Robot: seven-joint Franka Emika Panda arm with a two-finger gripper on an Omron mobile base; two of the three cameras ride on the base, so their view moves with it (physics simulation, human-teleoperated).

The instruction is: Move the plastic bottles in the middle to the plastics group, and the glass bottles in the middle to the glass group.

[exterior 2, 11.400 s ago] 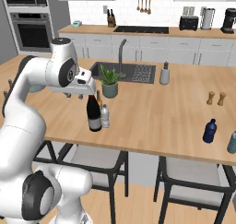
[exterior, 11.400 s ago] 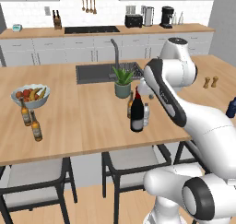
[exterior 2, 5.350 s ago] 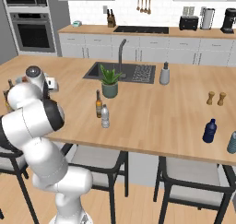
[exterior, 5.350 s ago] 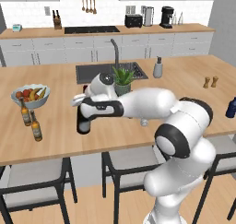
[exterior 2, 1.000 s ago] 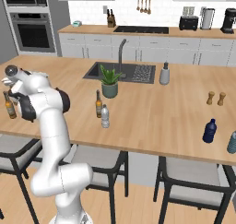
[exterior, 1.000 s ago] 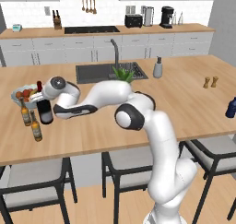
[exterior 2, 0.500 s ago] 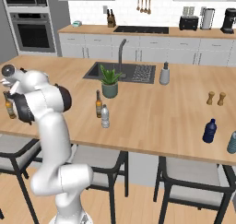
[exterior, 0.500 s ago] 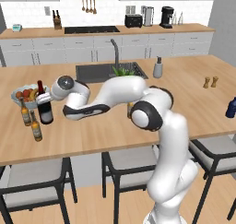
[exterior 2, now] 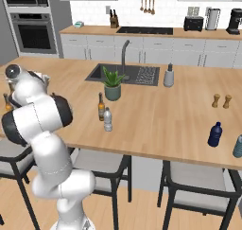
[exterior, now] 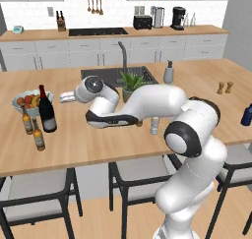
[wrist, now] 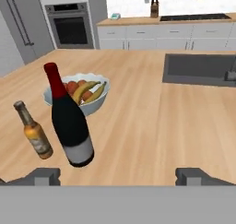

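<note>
Now, line by line:
Wine bottle: upright on the island, left side of the left base frame, just right of the fruit bowl; in the hand frame it stands at lower left, red top up, free of the claw.
Glass group: two beer bottles stand just left of the wine bottle, at the left edge of the left base frame; the hand frame shows one of them at lower left, beside the wine bottle.
Middle beer bottle: upright, centre-left of the right base frame, in front of the plant.
Water bottle: just beside that beer bottle, toward the island's near edge.
Blue bottle: far right of the right base frame, well apart from the middle pair.
Gripper: jaws wide apart, holding nothing; its tips sit at the bottom of the hand frame, to either side of the wine bottle and off it.
Fruit bowl: upper left of the hand frame, behind the wine bottle.
Plant: pot between sink and middle bottles.
Shakers: right of centre, right base frame.
</note>
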